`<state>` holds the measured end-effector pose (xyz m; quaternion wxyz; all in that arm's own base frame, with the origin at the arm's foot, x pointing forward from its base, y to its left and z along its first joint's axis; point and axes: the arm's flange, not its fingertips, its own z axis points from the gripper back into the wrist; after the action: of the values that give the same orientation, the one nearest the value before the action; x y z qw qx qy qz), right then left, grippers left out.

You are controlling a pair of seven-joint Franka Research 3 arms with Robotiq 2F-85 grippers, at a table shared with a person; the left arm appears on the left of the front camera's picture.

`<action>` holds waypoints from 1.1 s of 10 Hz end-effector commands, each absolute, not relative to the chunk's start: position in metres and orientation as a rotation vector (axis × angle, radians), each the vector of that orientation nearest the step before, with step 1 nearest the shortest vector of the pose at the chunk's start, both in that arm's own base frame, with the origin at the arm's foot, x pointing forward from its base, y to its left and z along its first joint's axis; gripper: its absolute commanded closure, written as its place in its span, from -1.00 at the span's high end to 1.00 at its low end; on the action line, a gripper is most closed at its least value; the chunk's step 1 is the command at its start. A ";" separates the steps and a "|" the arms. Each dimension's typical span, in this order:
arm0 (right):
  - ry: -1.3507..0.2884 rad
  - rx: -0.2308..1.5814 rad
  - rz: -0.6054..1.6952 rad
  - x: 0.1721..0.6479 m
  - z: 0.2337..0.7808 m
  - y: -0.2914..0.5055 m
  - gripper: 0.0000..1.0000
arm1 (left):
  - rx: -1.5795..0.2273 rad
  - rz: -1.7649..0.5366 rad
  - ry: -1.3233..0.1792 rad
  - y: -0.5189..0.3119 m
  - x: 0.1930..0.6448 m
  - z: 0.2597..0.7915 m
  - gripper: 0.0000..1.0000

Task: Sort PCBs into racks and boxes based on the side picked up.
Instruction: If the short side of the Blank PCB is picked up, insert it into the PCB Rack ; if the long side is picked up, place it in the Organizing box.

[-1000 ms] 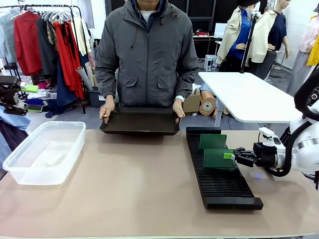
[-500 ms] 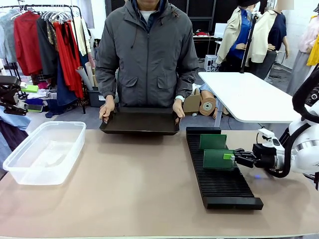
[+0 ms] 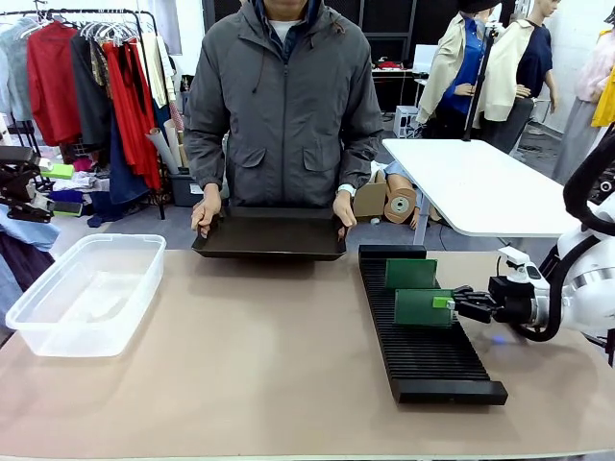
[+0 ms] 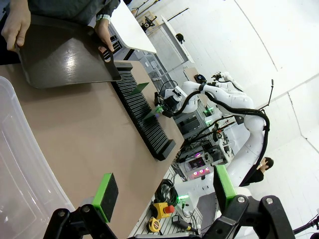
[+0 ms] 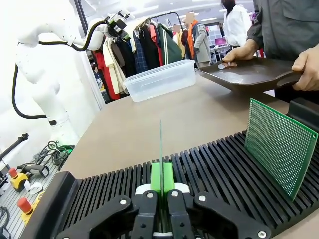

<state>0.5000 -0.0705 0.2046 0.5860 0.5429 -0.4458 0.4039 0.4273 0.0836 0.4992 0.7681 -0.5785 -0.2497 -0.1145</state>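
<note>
My right gripper [image 3: 455,304] is shut on a green PCB [image 3: 423,307], gripping its right edge. The board stands upright across the long black rack [image 3: 428,360], its lower edge at the slots. In the right wrist view this PCB [image 5: 161,144] shows edge-on between the shut fingers of the right gripper [image 5: 162,191]. A second PCB [image 3: 410,274], whose dotted face [image 5: 279,147] shows in the right wrist view, stands in the rack farther back. The clear box [image 3: 86,293] sits at the table's left. My left gripper [image 4: 164,191] hangs open and holds nothing, above the box's rim [image 4: 20,164].
A person at the far side holds a dark shallow tray [image 3: 269,233] by both ends, resting on the table's far edge. The tray [image 5: 249,73] lies just left of the rack's far end. Bare tabletop [image 3: 250,346] lies between box and rack.
Almost nothing: my right gripper and its board shifted only very slightly at the rack. The person and tray stay still.
</note>
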 end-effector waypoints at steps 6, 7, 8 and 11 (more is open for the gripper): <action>-1.002 1.226 0.976 0.505 0.189 -0.072 -1.00 | -1.265 -0.241 -0.539 0.083 0.426 0.502 1.00; -1.000 1.220 0.994 0.504 0.186 -0.073 -1.00 | -1.265 -0.241 -0.539 0.083 0.426 0.502 1.00; -1.002 1.222 1.002 0.504 0.185 -0.073 -1.00 | -1.265 -0.241 -0.539 0.083 0.426 0.502 1.00; -1.001 1.245 1.010 0.503 0.177 -0.075 -1.00 | -1.265 -0.241 -0.539 0.083 0.426 0.502 1.00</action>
<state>0.5049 -0.0716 0.1969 0.5806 0.5434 -0.4441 0.4128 0.4273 0.0836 0.4992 0.7681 -0.5785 -0.2497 -0.1146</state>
